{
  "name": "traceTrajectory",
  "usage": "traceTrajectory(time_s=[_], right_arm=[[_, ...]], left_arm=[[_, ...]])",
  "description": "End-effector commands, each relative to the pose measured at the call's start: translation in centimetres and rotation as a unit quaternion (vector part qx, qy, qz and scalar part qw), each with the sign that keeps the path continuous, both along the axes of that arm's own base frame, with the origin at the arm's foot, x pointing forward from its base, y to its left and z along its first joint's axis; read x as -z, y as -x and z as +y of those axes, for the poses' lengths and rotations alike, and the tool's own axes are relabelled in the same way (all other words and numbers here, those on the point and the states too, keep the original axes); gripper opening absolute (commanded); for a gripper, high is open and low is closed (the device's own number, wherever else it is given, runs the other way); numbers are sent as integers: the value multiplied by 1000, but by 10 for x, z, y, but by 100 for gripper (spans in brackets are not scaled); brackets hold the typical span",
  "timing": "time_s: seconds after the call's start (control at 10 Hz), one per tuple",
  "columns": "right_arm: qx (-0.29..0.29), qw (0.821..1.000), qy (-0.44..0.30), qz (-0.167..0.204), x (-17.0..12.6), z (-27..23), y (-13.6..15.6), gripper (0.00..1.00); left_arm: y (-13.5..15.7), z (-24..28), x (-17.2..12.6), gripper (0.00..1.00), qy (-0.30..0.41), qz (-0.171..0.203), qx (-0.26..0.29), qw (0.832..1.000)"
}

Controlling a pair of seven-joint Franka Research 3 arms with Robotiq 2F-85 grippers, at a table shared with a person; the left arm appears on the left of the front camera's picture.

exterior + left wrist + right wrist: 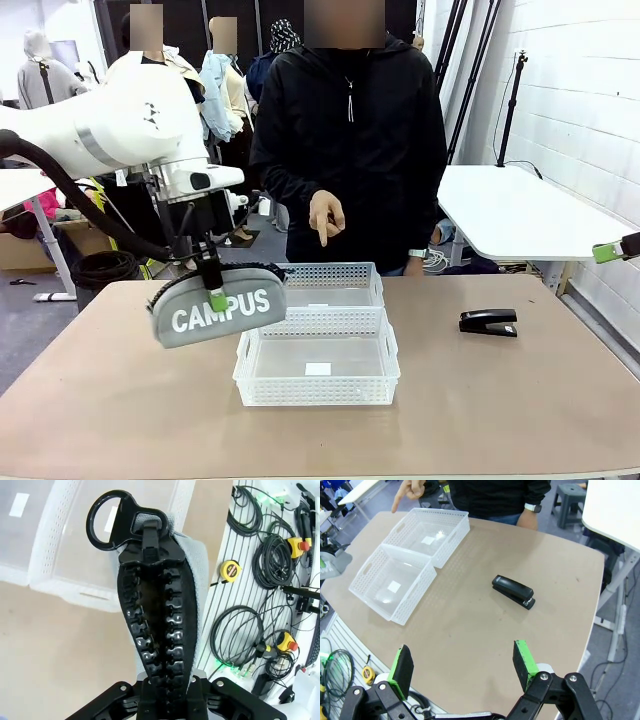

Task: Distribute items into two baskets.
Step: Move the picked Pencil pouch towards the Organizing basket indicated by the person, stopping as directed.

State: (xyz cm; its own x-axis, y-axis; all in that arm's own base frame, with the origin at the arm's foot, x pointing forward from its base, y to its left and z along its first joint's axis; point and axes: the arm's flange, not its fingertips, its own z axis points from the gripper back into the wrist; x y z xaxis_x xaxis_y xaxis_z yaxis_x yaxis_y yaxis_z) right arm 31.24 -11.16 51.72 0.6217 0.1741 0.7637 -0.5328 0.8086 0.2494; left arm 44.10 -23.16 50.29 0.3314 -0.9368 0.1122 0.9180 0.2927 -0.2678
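Grey fabric piece point(218, 310) between left fingers point(208, 270)

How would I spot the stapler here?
Find the light brown table. To the robot's right of the two white perforated plastic baskets, alone on bare tabletop, lies the small black desk stapler. It is dark and solid; the grey CAMPUS fabric piece hangs above the table.

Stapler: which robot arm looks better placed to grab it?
Right, probably: the right gripper is open, empty and nearer the stapler; the left gripper holds the grey pouch.
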Motion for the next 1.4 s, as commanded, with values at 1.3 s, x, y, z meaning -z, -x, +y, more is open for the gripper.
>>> traceTrajectory(time_s=[1.3], right_arm=[[-1,1000,-10,4,0,1,-1,100]], left_arm=[[14,-26,10,15,-38,-19,1,999]])
